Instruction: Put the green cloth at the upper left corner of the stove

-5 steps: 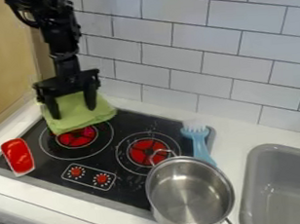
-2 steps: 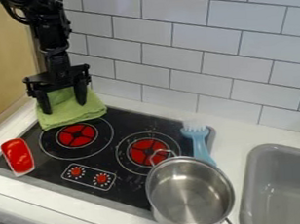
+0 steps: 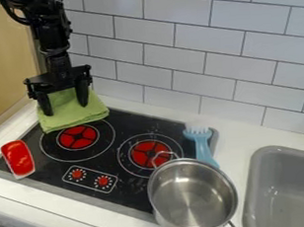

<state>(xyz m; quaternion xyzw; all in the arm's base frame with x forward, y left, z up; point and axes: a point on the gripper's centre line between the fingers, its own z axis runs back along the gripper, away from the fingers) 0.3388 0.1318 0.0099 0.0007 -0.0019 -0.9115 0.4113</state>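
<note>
We had the green cloth (image 3: 75,117) at the upper left corner of the stove (image 3: 49,160), beneath the gripper (image 3: 65,109), its fingers spread wide. We judged the cloth light, soft and floppy, best pinched by a fold near its middle

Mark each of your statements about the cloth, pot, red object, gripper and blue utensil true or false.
1. The folded green cloth covers the black stove's upper left corner. True.
2. The round, shiny metal pot stands on the left burner. False: the pot is at the stove's lower right.
3. The elongated, glossy red object overlaps the stove's left edge. True.
4. The black gripper's fingers are pressed together. False: the gripper has them apart.
5. The light-blue utensil is outside the grey sink. True.
</note>
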